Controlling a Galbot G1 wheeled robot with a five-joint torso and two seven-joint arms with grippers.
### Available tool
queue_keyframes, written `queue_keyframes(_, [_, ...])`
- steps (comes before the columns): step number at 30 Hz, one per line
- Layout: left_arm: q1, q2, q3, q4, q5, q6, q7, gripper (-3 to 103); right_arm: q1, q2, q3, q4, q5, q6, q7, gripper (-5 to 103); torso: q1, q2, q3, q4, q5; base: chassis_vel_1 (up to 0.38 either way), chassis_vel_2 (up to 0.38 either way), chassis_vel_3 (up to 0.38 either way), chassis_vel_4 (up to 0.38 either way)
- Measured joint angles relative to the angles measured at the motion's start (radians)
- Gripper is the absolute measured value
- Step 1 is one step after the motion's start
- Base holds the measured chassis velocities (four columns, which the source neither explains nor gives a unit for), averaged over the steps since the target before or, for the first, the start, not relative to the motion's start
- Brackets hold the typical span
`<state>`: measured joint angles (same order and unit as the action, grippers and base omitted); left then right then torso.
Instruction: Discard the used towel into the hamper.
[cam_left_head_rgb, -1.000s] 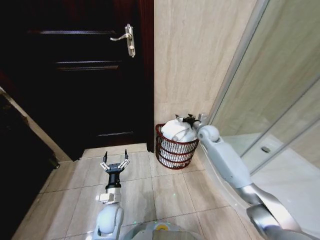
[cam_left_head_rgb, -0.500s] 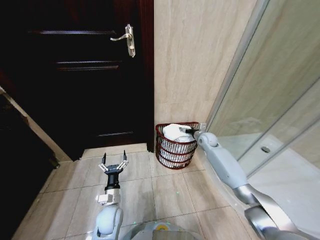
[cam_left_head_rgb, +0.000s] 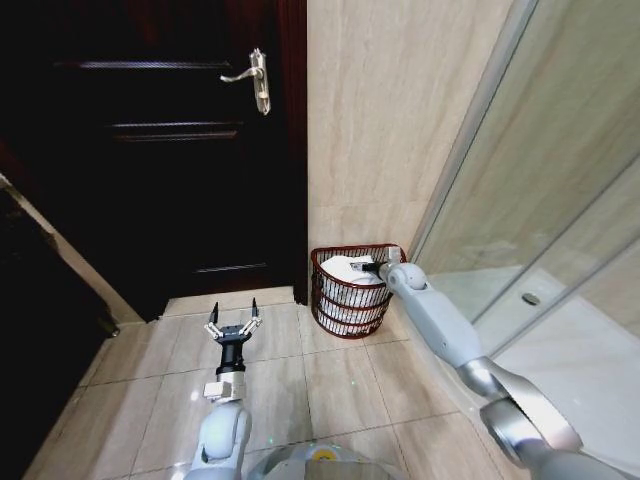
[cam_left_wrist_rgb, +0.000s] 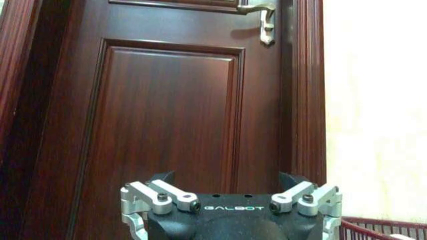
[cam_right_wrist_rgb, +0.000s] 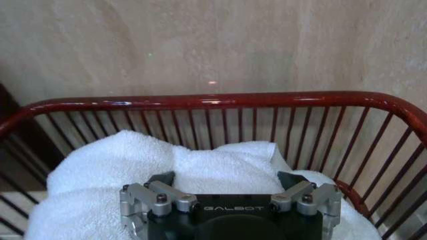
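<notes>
Towel (cam_right_wrist_rgb: 200, 170): white, soft, light, limp; bunched inside hamper (cam_left_head_rgb: 348, 292) in corner between door (cam_left_head_rgb: 150, 140) and wall. Best hold: raised fold on top. Right claw (cam_left_head_rgb: 374, 267) down among folds, open, not gripping. Left claw (cam_left_head_rgb: 232, 322) spread, empty, above floor.

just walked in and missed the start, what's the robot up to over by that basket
The robot is reaching for a white towel in the reddish wire hamper that stands on the floor in the corner between the dark door and the tiled wall. Its right hand is down at the rim, right over the towel, which lies inside the hamper. The left hand hangs open over the floor tiles in front of the door, idle.
</notes>
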<state>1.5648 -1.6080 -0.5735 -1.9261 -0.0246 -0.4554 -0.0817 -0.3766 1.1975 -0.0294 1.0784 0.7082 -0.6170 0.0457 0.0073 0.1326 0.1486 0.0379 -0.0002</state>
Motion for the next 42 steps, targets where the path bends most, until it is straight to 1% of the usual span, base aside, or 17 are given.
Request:
queue_keyframes(2, [-0.007, 0.0, -0.012, -0.006, -0.004, 0.004, -0.011, 100, 0.025, 0.007, -0.023, -0.042, 0.0, -0.003, -0.019, 100, 0.0, 0.0, 0.0, -0.0002, 0.0001, 0.0, 0.0, 0.0, 0.0])
queue_keyframes(9, [-0.022, 0.0, -0.02, -0.006, -0.018, 0.01, -0.012, 100, 0.068, 0.053, -0.016, -0.142, -0.012, -0.049, -0.034, 100, 0.0, 0.0, 0.0, 0.0, 0.0001, 0.0, 0.0, 0.0, 0.0])
queue_keyframes(12, [-0.026, 0.0, -0.02, 0.001, -0.021, 0.011, -0.012, 100, 0.072, 0.062, -0.015, -0.159, -0.026, -0.037, -0.041, 100, 0.0, 0.0, 0.0, -0.0001, 0.0001, 0.0, 0.0, 0.0, 0.0])
queue_keyframes(15, [-0.029, 0.0, -0.017, 0.008, -0.021, 0.011, -0.012, 100, 0.074, 0.064, -0.013, -0.15, -0.023, 0.004, -0.012, 100, 0.0, 0.0, 0.0, -0.0002, 0.0003, 0.0, 0.0, 0.0, 0.0])
queue_keyframes(22, [-0.033, 0.0, -0.01, 0.01, -0.018, 0.024, -0.009, 100, 0.046, 0.011, -0.001, 0.028, 0.023, 0.017, 0.064, 100, 0.0, 0.0, 0.0, -0.0001, 0.0005, 0.0, 0.0, 0.0, 0.0])
queue_keyframes(25, [-0.03, 0.0, -0.012, 0.001, -0.02, 0.039, -0.005, 100, -0.013, -0.034, 0.025, 0.2, 0.036, 0.039, 0.129, 100, 0.0, 0.0, 0.0, -0.0001, 0.0002, 0.0, 0.0, 0.0, 0.0])
queue_keyframes(26, [-0.03, 0.0, -0.012, 0.001, -0.02, 0.039, -0.005, 100, -0.013, -0.034, 0.025, 0.2, 0.036, 0.039, 0.129, 100, 0.0, 0.0, 0.0, -0.0001, 0.0002, 0.0, 0.0, 0.0, 0.0])
queue_keyframes(29, [-0.024, 0.0, -0.015, -0.004, -0.028, 0.047, -0.002, 100, -0.11, -0.084, 0.05, 0.382, 0.043, 0.073, 0.184, 100, 0.0, 0.0, 0.0, -0.0003, 0.0002, 0.0, 0.0, 0.0, 0.0])
queue_keyframes(30, [-0.024, 0.0, -0.015, -0.004, -0.028, 0.047, -0.002, 100, -0.11, -0.084, 0.05, 0.382, 0.043, 0.073, 0.184, 100, 0.0, 0.0, 0.0, -0.0003, 0.0002, 0.0, 0.0, 0.0, 0.0])
queue_keyframes(32, [-0.018, 0.0, -0.016, -0.008, -0.038, 0.055, -0.001, 100, -0.155, -0.101, 0.061, 0.445, 0.031, 0.121, 0.207, 100, 0.0, 0.0, 0.0, -0.0002, 0.0001, 0.0, 0.0, 0.0, 0.0])
queue_keyframes(34, [-0.01, 0.0, -0.021, -0.013, -0.058, 0.06, -0.001, 100, -0.236, -0.118, 0.1, 0.542, 0.002, 0.224, 0.232, 100, 0.0, 0.0, 0.0, -0.0001, 0.0003, 0.0, 0.0, 0.0, 0.0])
queue_keyframes(35, [-0.01, 0.0, -0.021, -0.013, -0.058, 0.06, -0.001, 100, -0.236, -0.118, 0.1, 0.542, 0.002, 0.224, 0.232, 100, 0.0, 0.0, 0.0, -0.0001, 0.0003, 0.0, 0.0, 0.0, 0.0])
queue_keyframes(37, [-0.004, 0.0, -0.021, -0.014, -0.075, 0.062, -0.001, 100, -0.296, -0.125, 0.132, 0.598, -0.027, 0.288, 0.238, 100, 0.0, 0.0, 0.0, -0.0001, 0.0001, 0.0, 0.0, 0.0, 0.0])
queue_keyframes(39, [0.004, 0.0, -0.022, -0.014, -0.092, 0.062, -0.004, 100, -0.412, -0.131, 0.199, 0.662, -0.126, 0.392, 0.22, 100, 0.0, 0.0, 0.0, -0.0001, 0.0, 0.0, 0.0, 0.0, 0.0])
queue_keyframes(40, [0.004, 0.0, -0.022, -0.014, -0.092, 0.062, -0.004, 100, -0.412, -0.131, 0.199, 0.662, -0.126, 0.392, 0.22, 100, 0.0, 0.0, 0.0, -0.0001, 0.0, 0.0, 0.0, 0.0, 0.0])
queue_keyframes(41, [0.012, 0.0, -0.023, -0.017, -0.093, 0.07, -0.004, 100, -0.504, -0.13, 0.248, 0.69, -0.204, 0.455, 0.192, 100, 0.0, 0.0, 0.0, -0.0003, 0.0004, 0.0, 0.0, 0.0, 0.0])
queue_keyframes(42, [0.018, 0.0, -0.024, -0.024, -0.095, 0.076, -0.002, 100, -0.558, -0.129, 0.279, 0.706, -0.241, 0.486, 0.17, 100, 0.0, 0.0, 0.0, -0.0006, 0.0008, 0.0, 0.0, 0.0, 0.0])
